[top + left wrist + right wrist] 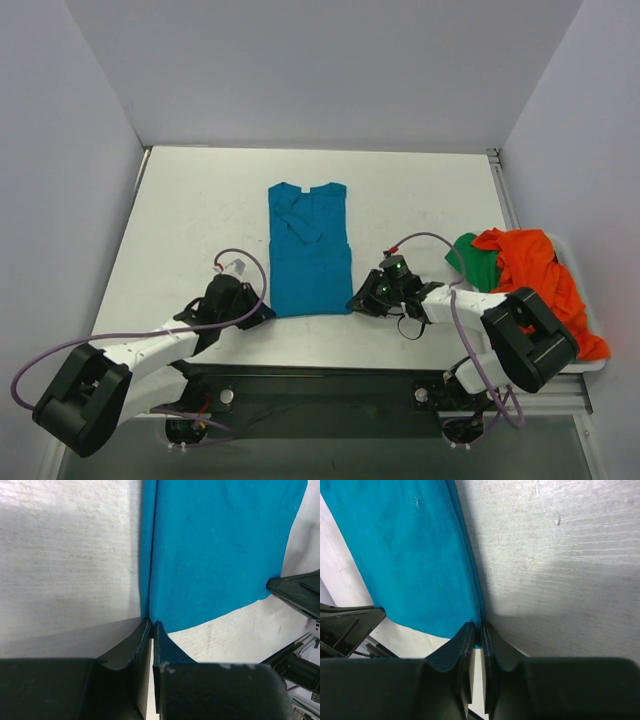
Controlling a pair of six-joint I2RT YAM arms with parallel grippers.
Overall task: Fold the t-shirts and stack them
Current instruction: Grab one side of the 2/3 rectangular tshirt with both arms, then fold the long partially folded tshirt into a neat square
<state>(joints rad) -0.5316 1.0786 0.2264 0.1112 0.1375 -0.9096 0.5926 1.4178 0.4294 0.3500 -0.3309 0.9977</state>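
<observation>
A teal-blue t-shirt (308,260) lies flat mid-table, folded into a long narrow strip with its collar at the far end. My left gripper (268,316) is at its near left corner. In the left wrist view the jaws (152,622) are pinched together on the edge of the teal cloth (220,555). My right gripper (352,303) is at the near right corner, and its jaws (480,626) are still closing on the teal hem (405,555). An orange-red t-shirt (540,280) and a green t-shirt (468,255) lie crumpled together at the right.
The white table (200,200) is boxed in by pale walls at the back and both sides. The crumpled pile rests by the table's right edge. The right gripper's black body (297,592) shows in the left wrist view, and the left's (345,625) in the right wrist view.
</observation>
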